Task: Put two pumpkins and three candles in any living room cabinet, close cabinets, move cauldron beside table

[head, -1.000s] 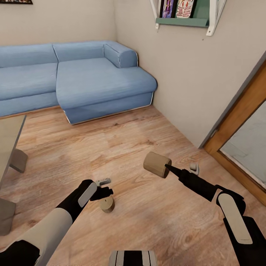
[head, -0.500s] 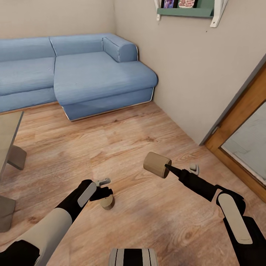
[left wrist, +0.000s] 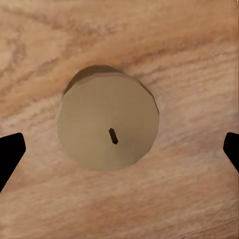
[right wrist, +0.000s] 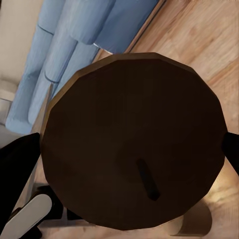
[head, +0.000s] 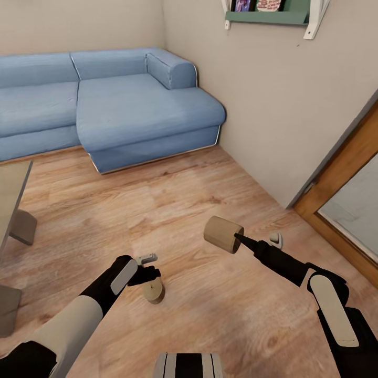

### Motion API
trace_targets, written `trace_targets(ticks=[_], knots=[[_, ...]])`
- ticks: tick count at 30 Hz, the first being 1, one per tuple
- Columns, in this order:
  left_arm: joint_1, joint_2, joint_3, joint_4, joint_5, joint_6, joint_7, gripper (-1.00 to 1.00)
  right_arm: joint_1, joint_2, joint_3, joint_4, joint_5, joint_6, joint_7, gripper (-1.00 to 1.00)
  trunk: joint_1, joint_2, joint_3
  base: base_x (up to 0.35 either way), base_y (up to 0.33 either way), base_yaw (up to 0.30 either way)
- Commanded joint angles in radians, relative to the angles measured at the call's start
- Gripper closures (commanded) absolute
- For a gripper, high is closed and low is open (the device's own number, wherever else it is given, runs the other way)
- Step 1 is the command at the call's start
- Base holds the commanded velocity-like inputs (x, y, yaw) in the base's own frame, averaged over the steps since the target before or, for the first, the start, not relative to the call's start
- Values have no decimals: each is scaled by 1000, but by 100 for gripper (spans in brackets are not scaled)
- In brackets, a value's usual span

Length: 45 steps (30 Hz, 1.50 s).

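Observation:
One tan candle stands upright on the wooden floor, its wick pointing up in the left wrist view. My left gripper hangs open just above it, the black fingertips wide apart on either side and clear of it. A second candle is held on its side above the floor, with my right gripper shut on it. In the right wrist view this candle's dark end face is close to the camera. The pumpkins, cabinet and cauldron are out of view.
A blue corner sofa stands at the back against the wall. A grey table with block legs is at the left edge. A wooden door frame is at the right, with a wall shelf above.
The head view has shifted slightly. Both arms hold the same pose, the floor candle stays under the left gripper, and the right gripper keeps its candle.

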Motion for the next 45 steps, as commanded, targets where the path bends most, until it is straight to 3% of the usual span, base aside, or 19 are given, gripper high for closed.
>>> trace_targets(ticks=[1, 14, 24, 31, 36, 45], knots=[[-1, 2, -6, -2, 11, 1, 9, -100, -1, 0, -1, 0, 0, 6, 4, 100, 0, 0, -1, 155, 16, 0], [-1, 1, -1, -1, 11, -2, 16, -100, -1, 0, -1, 0, 0, 6, 4, 100, 0, 0, -1, 69, 4, 0], [-16, 1, 2, 121, 11, -105, 55, -100, -1, 0, -2, 0, 0, 6, 4, 100, 0, 0, -1, 1, 0, 0], [-18, 1, -5, 128, 11, -122, 54, -100, -1, 0, -3, 0, 0, 6, 4, 100, 0, 0, -1, 0, 0, 0], [-18, 0, -8, 125, 10, -128, 51, -100, -1, 0, -3, 0, 0, 6, 4, 100, 2, -1, -20, 0, 0, 0], [-18, -1, -9, 113, 8, -135, 12, -100, -1, 0, -2, -1, 0, 6, 4, 100, 2, -1, -20, 0, 0, 0]])
